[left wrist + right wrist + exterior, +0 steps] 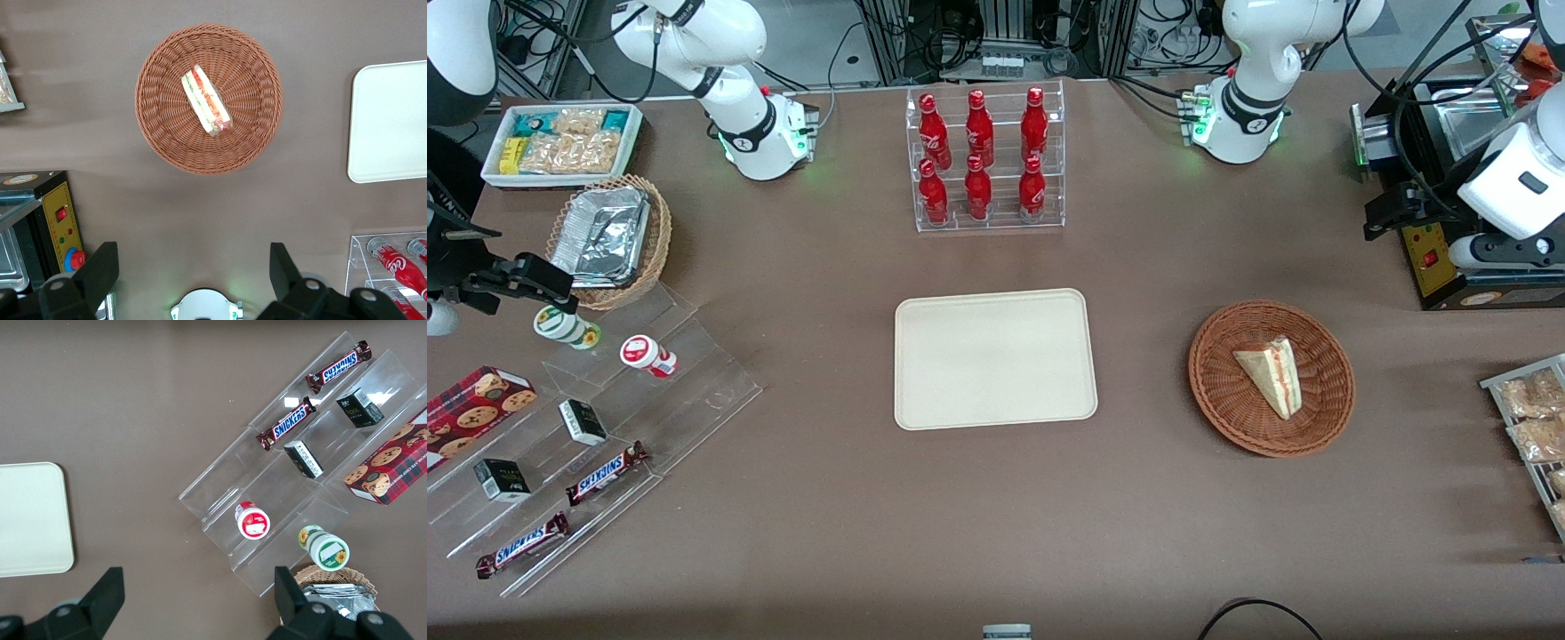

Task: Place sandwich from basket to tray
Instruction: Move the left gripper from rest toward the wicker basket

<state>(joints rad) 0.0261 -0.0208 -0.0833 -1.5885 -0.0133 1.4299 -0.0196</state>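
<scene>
The sandwich, a pale wedge with red and green filling on its edge, lies in the round reddish-brown basket. The cream tray lies bare at mid-table, beside the basket toward the parked arm's end. My left gripper hangs high above the table, farther from the front camera than the basket and toward the working arm's end. It is open wide with nothing between its fingers and is well apart from the sandwich.
A black machine with a yellow panel stands close by the gripper. A clear rack of red bottles stands farther from the front camera than the tray. Snack packets lie at the working arm's end, and a stepped clear shelf at the parked arm's.
</scene>
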